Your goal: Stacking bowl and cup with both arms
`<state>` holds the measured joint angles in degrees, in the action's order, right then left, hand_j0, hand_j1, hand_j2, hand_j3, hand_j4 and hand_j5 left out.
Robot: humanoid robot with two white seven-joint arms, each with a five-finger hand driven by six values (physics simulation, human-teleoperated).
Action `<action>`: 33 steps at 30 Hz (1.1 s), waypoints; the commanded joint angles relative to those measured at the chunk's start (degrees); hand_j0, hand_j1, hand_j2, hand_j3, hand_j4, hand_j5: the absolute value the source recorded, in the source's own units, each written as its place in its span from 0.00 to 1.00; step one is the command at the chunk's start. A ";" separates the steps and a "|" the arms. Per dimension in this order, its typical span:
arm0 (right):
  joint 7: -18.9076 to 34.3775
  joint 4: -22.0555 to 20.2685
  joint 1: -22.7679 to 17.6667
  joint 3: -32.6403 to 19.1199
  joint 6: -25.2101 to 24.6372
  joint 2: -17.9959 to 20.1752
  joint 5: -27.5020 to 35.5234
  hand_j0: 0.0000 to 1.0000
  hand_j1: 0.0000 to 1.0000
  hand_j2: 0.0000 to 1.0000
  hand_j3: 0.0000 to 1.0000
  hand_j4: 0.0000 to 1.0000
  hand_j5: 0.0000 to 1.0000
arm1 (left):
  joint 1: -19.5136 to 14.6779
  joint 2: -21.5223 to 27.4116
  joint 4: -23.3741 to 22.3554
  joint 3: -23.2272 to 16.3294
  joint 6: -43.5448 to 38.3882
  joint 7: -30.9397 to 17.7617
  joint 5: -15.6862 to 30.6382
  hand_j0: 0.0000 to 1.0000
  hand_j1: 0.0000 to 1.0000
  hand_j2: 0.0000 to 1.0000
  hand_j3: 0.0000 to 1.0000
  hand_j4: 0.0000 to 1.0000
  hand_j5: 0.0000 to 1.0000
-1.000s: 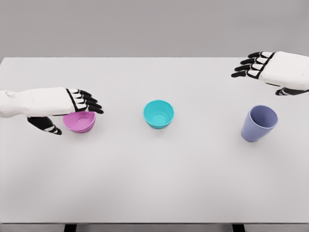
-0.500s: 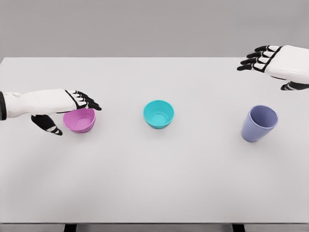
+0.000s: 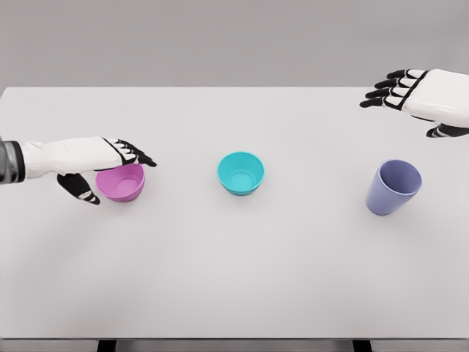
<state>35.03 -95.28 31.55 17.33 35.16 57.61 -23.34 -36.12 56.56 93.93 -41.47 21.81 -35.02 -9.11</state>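
No readable brand, label or writing on any item.

Left hand [image 3: 102, 158] in from the left edge, over the far rim of the pink bowl [image 3: 122, 183]. Fingers [image 3: 135, 154] extended and held close together, pointing right across the top of the bowl; thumb [image 3: 79, 188] dropped down on the near-left side of it. Straddling the bowl rather than clamped on it; actual contact can't be told from this angle. Nothing lifted.

Right hand [image 3: 421, 92] up at the far right, well apart from everything, palm down. Fingers [image 3: 381, 94] loosely extended toward the left, slightly fanned, holding nothing. Thumb visible below the wrist near the right edge.

Pink bowl upright on the white table [image 3: 234, 279], left side. Teal bowl [image 3: 240, 173] upright at centre, well apart from the pink one, untouched. Lavender cup [image 3: 393, 188] on the right, opening showing toward the camera, standing below and well clear of the right hand. All three separate, nothing stacked yet.
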 commanded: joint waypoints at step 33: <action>-0.03 0.44 0.00 -0.02 -0.16 0.31 0.22 1.00 1.00 1.00 1.00 1.00 1.00 | -0.18 -2.33 -0.95 -2.47 -12.94 0.02 0.85 1.00 1.00 1.00 1.00 1.00 1.00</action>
<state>35.03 -94.83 31.55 17.33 35.16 57.88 -23.34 -36.30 54.40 93.35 -43.96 8.94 -35.02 -8.31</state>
